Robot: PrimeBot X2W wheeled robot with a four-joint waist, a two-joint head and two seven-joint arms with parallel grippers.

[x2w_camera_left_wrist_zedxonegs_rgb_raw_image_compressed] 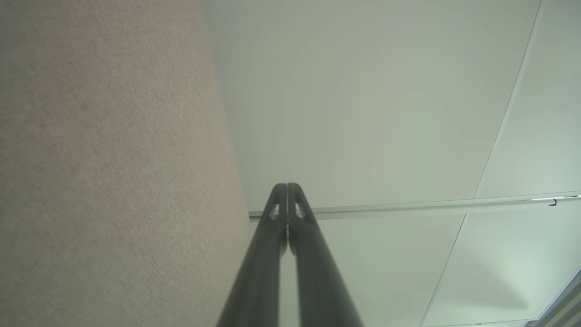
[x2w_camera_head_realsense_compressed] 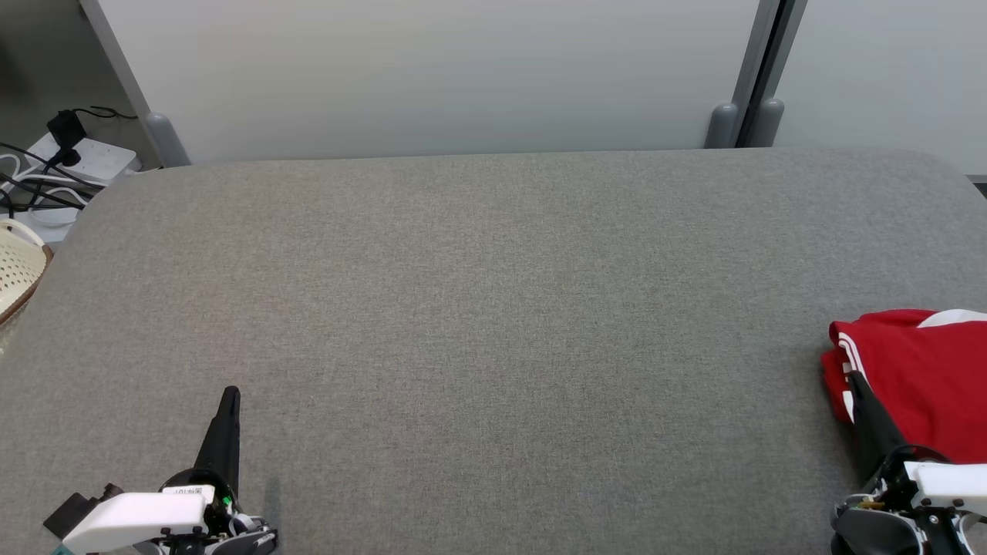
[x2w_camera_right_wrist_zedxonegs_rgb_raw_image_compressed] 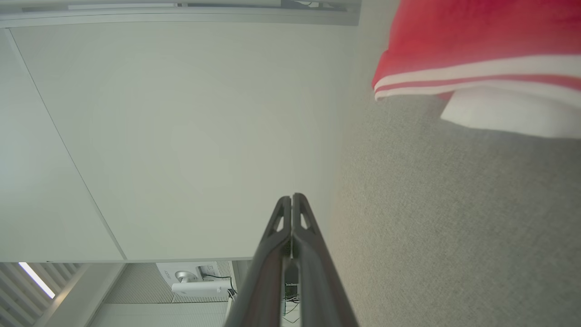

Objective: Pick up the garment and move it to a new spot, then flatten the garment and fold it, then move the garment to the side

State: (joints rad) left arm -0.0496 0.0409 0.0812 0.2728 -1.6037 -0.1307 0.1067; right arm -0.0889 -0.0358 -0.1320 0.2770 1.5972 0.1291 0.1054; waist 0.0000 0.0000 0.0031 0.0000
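Along the right edge of the grey fabric-covered table [x2w_camera_head_realsense_compressed: 493, 308], the red garment with white stripes [x2w_camera_head_realsense_compressed: 917, 378] is seen as a compact heap, partly cut off by the picture's border. Both grippers are shown with fingers pressed together and nothing held. The left gripper [x2w_camera_head_realsense_compressed: 230, 397] lies over the table's near left part, well apart from the garment. The right gripper [x2w_camera_head_realsense_compressed: 854, 379] lies at the table's near right, just beside the garment's striped hem; contact cannot be judged.

Hazards, as judged:
- A sideways sweep of the closed right fingers may snag the hem and undo the heap.
- A push towards the table's right edge may tip cloth over it.
- No grasp is possible until the fingers are parted.

Beyond the table's far left corner, a white power strip with black plugs and cables [x2w_camera_head_realsense_compressed: 85, 158] and a cream perforated basket [x2w_camera_head_realsense_compressed: 15, 266] are noted. Pale partition panels [x2w_camera_head_realsense_compressed: 432, 77] stand behind the table's far edge. Between the left gripper and the garment, no obstruction is seen on the table.
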